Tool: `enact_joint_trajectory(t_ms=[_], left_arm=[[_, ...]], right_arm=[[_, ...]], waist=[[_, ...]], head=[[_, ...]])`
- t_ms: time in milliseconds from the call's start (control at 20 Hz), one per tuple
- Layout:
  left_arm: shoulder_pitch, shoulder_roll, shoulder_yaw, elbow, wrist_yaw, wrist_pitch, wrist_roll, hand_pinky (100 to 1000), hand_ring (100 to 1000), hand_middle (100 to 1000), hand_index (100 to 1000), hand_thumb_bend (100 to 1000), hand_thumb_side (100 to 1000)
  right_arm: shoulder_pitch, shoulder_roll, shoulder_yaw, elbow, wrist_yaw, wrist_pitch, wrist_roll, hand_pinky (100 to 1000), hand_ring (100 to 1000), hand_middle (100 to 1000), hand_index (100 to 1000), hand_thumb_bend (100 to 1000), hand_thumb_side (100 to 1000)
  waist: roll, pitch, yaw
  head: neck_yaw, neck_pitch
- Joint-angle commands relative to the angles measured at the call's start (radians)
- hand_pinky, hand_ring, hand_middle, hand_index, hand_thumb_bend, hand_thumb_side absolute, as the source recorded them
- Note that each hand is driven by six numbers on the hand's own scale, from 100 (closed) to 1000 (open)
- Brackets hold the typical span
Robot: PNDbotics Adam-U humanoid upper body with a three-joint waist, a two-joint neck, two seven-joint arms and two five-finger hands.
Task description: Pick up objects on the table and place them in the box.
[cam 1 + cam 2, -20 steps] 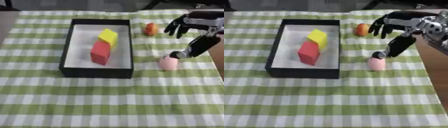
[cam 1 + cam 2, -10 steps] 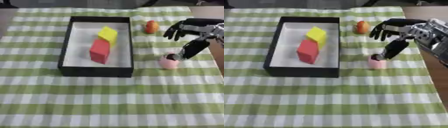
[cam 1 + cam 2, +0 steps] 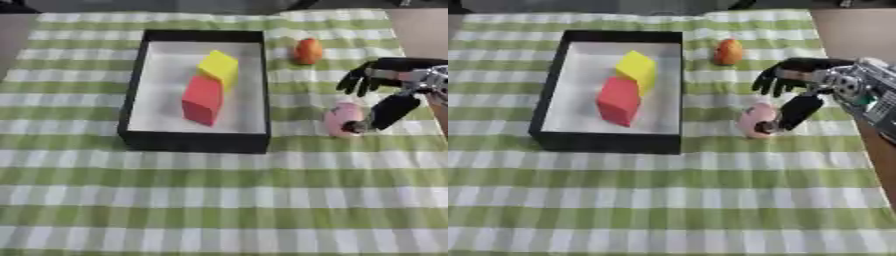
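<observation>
A pink rounded object (image 3: 339, 119) lies on the green checked cloth, right of the black box (image 3: 194, 143). My right hand (image 3: 395, 76) comes in from the right and hovers just above and right of it. Its thumb (image 3: 388, 110) points down against the pink object's right side, and the fingers (image 3: 360, 81) hang spread above without closing round it. A small orange object (image 3: 307, 51) lies farther back, beside the box's far right corner. In the box's white inside, a yellow block (image 3: 219, 68) and a red block (image 3: 202, 99) stand touching. My left hand is not in view.
The checked cloth (image 3: 219, 205) covers the table, with a wide stretch in front of the box. Bare brown table (image 3: 857, 30) shows at the far right, beyond the cloth's edge.
My right hand has come down and nearer to the pink object, its thumb now at the object's side. The whole picture has shifted slightly; the objects have not moved.
</observation>
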Motion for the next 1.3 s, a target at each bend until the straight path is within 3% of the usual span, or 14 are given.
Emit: enact_joint_trajectory(t_ms=[50,500,700,750,900,950,1300], left_arm=[[0.0,0.003,0.019,-0.016,0.004,-0.051,0.03,732,750,800,854,594,420],[0.018,-0.023,0.027,-0.005,0.011,-0.093,0.053,728,745,793,850,589,423],[0.022,-0.031,0.027,-0.003,0.009,-0.095,0.055,727,742,789,847,585,425],[0.023,-0.033,0.028,-0.002,0.009,-0.095,0.055,725,741,787,847,580,424],[0.028,-0.034,0.032,-0.002,0.008,-0.095,0.058,726,740,787,846,579,426],[0.03,-0.034,0.033,-0.002,0.007,-0.095,0.059,726,740,774,846,578,428],[0.038,-0.033,0.035,0.0,0.003,-0.097,0.057,727,739,774,846,576,431]], right_arm=[[-0.005,-0.005,-0.022,0.031,0.02,-0.008,-0.004,803,752,750,855,459,284],[0.014,0.045,-0.036,0.137,0.061,-0.043,-0.037,797,742,722,831,452,251],[0.015,0.063,-0.038,0.16,0.069,-0.052,-0.059,783,723,668,795,438,187],[0.016,0.063,-0.04,0.159,0.069,-0.056,-0.069,776,708,607,743,424,135],[0.024,0.041,-0.05,0.115,0.063,-0.062,-0.114,761,682,550,686,385,100],[0.03,0.029,-0.053,0.092,0.056,-0.06,-0.129,756,666,527,664,332,100],[0.079,-0.066,-0.081,-0.103,-0.024,-0.009,-0.138,749,654,527,660,172,100]], waist=[[0.016,0.005,0.004],[0.025,0.007,0.007],[0.029,0.009,0.01],[0.029,0.009,0.011],[0.028,0.009,0.01],[0.027,0.009,0.009],[0.016,0.003,0.002]], head=[[-0.004,0.005],[-0.012,0.005],[-0.016,0.005],[-0.015,0.005],[-0.013,0.005],[-0.012,0.005],[-0.008,0.005]])
